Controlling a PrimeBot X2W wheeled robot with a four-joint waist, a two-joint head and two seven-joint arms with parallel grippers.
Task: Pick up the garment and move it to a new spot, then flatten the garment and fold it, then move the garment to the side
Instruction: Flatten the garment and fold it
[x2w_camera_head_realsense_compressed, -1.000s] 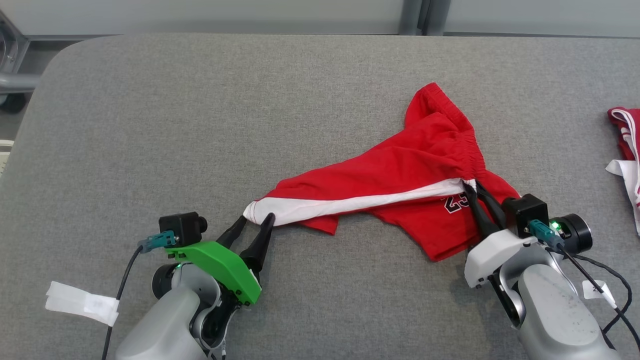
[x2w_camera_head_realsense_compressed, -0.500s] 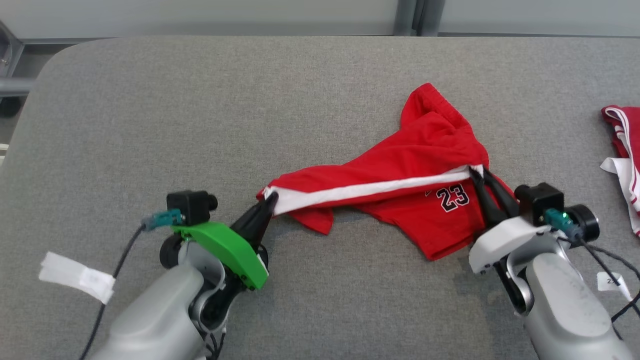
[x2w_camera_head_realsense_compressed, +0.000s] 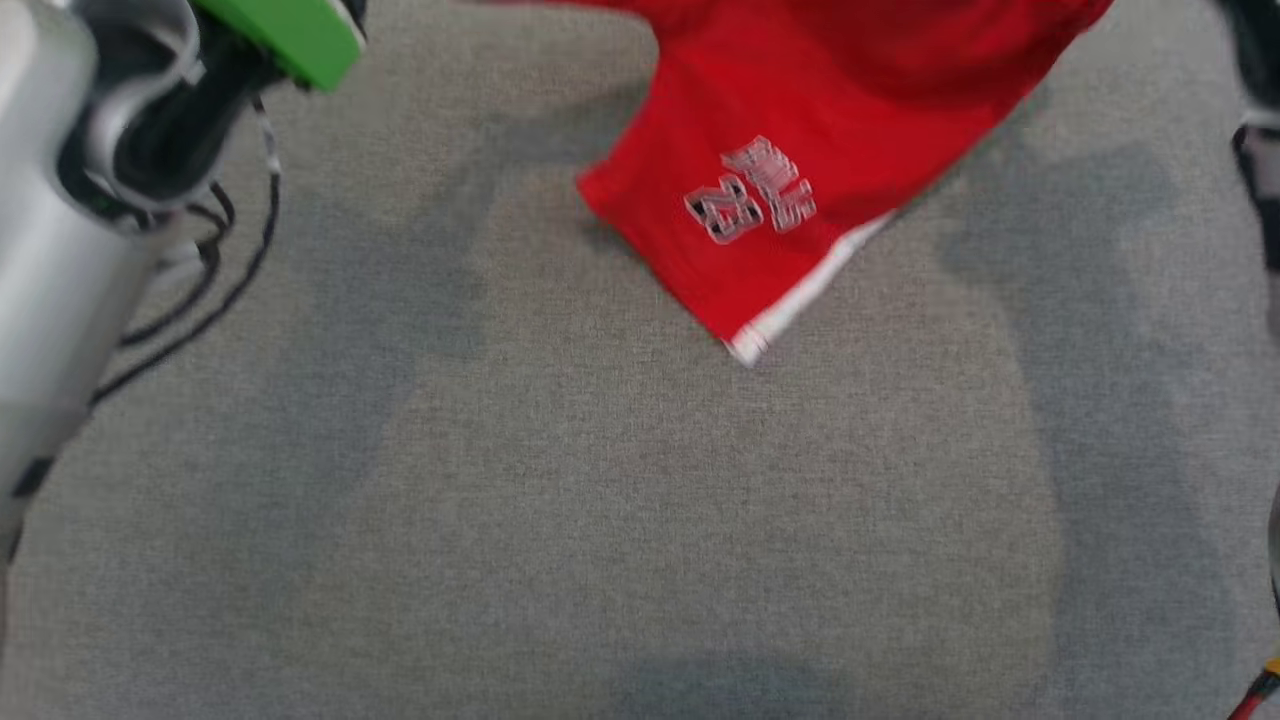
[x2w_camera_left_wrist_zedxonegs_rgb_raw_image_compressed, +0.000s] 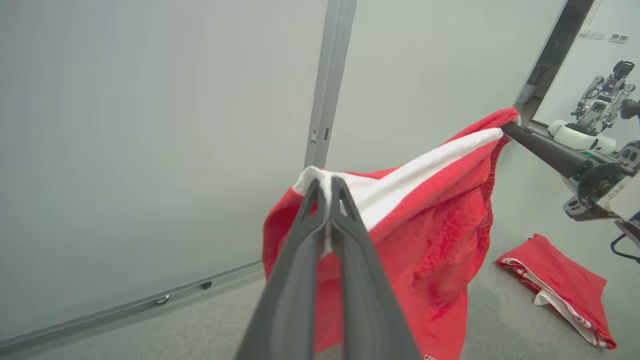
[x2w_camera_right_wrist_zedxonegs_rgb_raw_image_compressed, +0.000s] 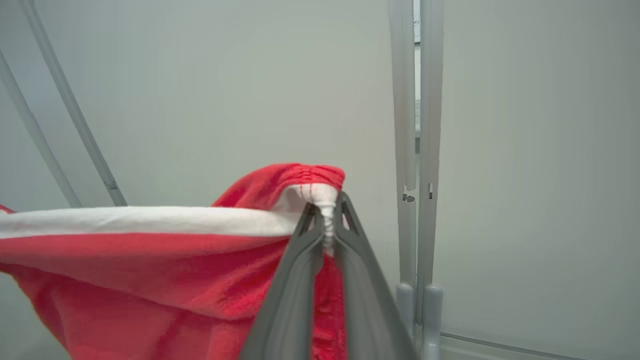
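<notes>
Left hand (x2w_camera_left_wrist_zedxonegs_rgb_raw_image_compressed: 326, 183) pinches garment (x2w_camera_left_wrist_zedxonegs_rgb_raw_image_compressed: 435, 215) (red); hanging.

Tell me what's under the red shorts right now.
Grey table, with the shadow of the red shorts, which hang from the left tool and right tool. The table strip behind the hanging cloth is covered in the head view.

At the top centre you see the red garment (x2w_camera_head_realsense_compressed: 800, 100), with its white side stripe and pale "23" print, over the speckled grey tabletop (x2w_camera_head_realsense_compressed: 600, 520), and a bright green bracket (x2w_camera_head_realsense_compressed: 290, 40) at upper left.
</notes>
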